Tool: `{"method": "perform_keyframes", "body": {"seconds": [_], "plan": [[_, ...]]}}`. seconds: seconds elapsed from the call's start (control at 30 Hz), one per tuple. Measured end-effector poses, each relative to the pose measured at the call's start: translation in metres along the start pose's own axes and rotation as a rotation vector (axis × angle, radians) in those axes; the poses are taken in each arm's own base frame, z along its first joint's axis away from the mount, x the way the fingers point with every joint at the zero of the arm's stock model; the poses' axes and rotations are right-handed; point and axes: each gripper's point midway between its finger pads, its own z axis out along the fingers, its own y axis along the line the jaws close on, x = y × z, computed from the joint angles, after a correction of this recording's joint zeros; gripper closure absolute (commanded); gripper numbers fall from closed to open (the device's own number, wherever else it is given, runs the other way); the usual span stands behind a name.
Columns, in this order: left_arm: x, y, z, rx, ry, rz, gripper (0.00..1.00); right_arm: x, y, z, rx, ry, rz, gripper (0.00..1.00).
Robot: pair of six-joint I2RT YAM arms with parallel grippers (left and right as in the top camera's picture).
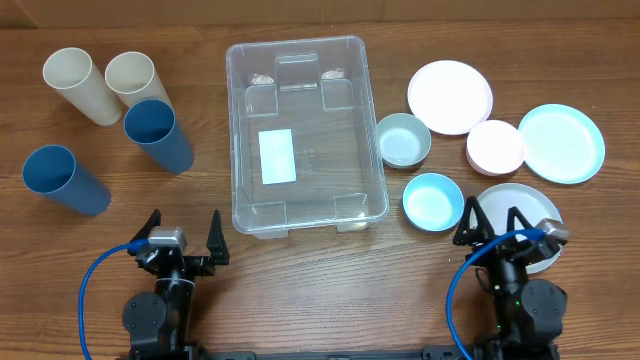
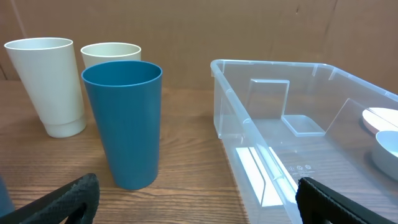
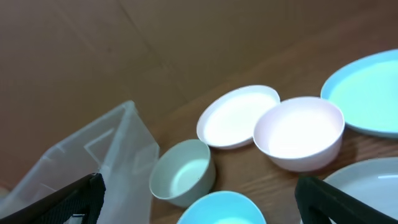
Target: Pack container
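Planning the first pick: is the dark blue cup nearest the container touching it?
Apart. Overhead shows bare table between the dark blue cup and the container at its left wall; the left wrist view shows the same gap.

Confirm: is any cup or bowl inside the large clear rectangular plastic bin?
No, the clear plastic bin holds nothing in the overhead view except the white rectangular label on its bottom.

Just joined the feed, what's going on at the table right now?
Nothing is packed yet. The clear bin sits empty mid-table, with four cups to its left and bowls and plates to its right. Both arms are at the near edge of the table. The left claw and right claw are open and hold nothing.
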Motion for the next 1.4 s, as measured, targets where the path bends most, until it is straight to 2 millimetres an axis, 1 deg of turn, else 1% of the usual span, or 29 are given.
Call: {"method": "perform_keyframes", "body": {"seconds": [0.07, 0.13, 0.23, 0.33, 0.43, 0.5, 0.57, 0.6, 0.67, 0.7, 0.77, 0.8, 0.83, 0.87, 0.9, 0.97, 1.0, 1.03, 1.07, 1.1, 1.17, 1.23, 1.3, 1.4], "plan": [[0.000, 0.000, 0.000, 0.000, 0.000, 0.000, 0.00, -0.018, 0.010, -0.003, -0.002, -0.002, 0.001, 0.00], [0.000, 0.000, 0.000, 0.000, 0.000, 0.000, 0.00, -0.032, 0.019, -0.003, 0.014, 0.036, 0.004, 0.00], [0.000, 0.000, 0.000, 0.000, -0.001, 0.000, 0.00, -0.042, 0.028, 0.002, 0.069, 0.171, 0.010, 0.00], [0.000, 0.000, 0.000, 0.000, -0.001, 0.000, 0.00, -0.059, 0.042, 0.010, 0.129, 0.322, 0.015, 0.00], [0.000, 0.000, 0.000, 0.000, 0.000, 0.000, 0.00, -0.082, 0.057, 0.022, 0.212, 0.490, 0.028, 0.00], [0.000, 0.000, 0.000, 0.000, 0.000, 0.000, 0.00, -0.099, 0.066, 0.038, 0.233, 0.528, 0.023, 0.00], [0.000, 0.000, 0.000, 0.000, 0.000, 0.000, 0.00, -0.104, 0.068, 0.053, 0.246, 0.554, 0.021, 0.00], [0.000, 0.000, 0.000, 0.000, 0.000, 0.000, 0.00, -0.099, 0.065, 0.062, 0.261, 0.587, 0.011, 0.00], [0.000, 0.000, 0.000, 0.000, 0.000, 0.000, 0.00, -0.084, 0.055, 0.066, 0.301, 0.654, 0.009, 0.00], [0.000, 0.000, 0.000, 0.000, 0.000, 0.000, 0.00, -0.069, 0.039, 0.063, 0.380, 0.724, 0.029, 0.00], [0.000, 0.000, 0.000, 0.000, 0.000, 0.000, 0.00, -0.057, 0.009, 0.054, 0.539, 0.778, 0.099, 0.00], [0.000, 0.000, 0.000, 0.000, 0.000, 0.000, 0.00, -0.054, -0.008, 0.045, 0.633, 0.792, 0.145, 0.00], [0.000, 0.000, 0.000, 0.000, 0.000, 0.000, 0.00, -0.055, -0.012, 0.044, 0.662, 0.782, 0.173, 0.00], [0.000, 0.000, 0.000, 0.000, 0.000, 0.000, 0.00, -0.059, -0.037, 0.031, 0.775, 0.774, 0.219, 0.00], [0.000, 0.000, 0.000, 0.000, 0.000, 0.000, 0.00, -0.064, -0.052, 0.022, 0.848, 0.754, 0.262, 0.00], [0.000, 0.000, 0.000, 0.000, 0.000, 0.000, 0.00, -0.071, -0.076, 0.005, 0.954, 0.722, 0.331, 0.00], [0.000, 0.000, 0.000, 0.000, 0.000, 0.000, 0.00, -0.070, -0.090, -0.004, 1.009, 0.710, 0.371, 0.00], [0.000, 0.000, 0.000, 0.000, 0.000, 0.000, 0.00, -0.067, -0.100, -0.011, 1.048, 0.705, 0.395, 0.00], [0.000, 0.000, 0.000, 0.000, 0.000, 0.000, 0.00, -0.062, -0.110, -0.017, 1.079, 0.706, 0.417, 0.00], [0.000, 0.000, 0.000, 0.000, 0.000, 0.000, 0.00, -0.052, -0.122, -0.024, 1.115, 0.712, 0.443, 0.00], [0.000, 0.000, 0.000, 0.000, 0.000, 0.000, 0.00, -0.031, -0.141, -0.034, 1.166, 0.726, 0.489, 0.00], [0.000, 0.000, 0.000, 0.000, 0.000, 0.000, 0.00, -0.005, -0.157, -0.045, 1.203, 0.746, 0.543, 0.00], [0.000, 0.000, 0.000, 0.000, 0.000, 0.000, 0.00, 0.013, -0.167, -0.049, 1.212, 0.751, 0.578, 0.02], [0.000, 0.000, 0.000, 0.000, 0.000, 0.000, 0.00, 0.030, -0.172, -0.047, 1.195, 0.752, 0.596, 0.05]]}}
